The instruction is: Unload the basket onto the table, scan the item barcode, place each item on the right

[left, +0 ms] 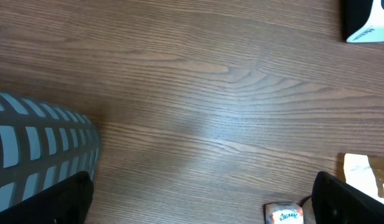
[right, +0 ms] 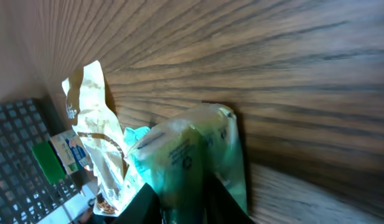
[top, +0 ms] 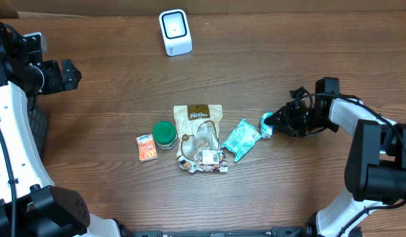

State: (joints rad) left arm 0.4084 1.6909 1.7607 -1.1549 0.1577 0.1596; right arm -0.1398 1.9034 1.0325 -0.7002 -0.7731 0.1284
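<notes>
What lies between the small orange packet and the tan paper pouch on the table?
A round jar with a green lid, seen in the overhead view.

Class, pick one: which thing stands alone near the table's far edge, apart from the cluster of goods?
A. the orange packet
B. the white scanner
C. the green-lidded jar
B: the white scanner stands by itself there, while the jar and orange packet lie together mid-table.

Small teal-green packet, crinkled, glossy, white barcode scanner standing upright, well apart from it.
</notes>
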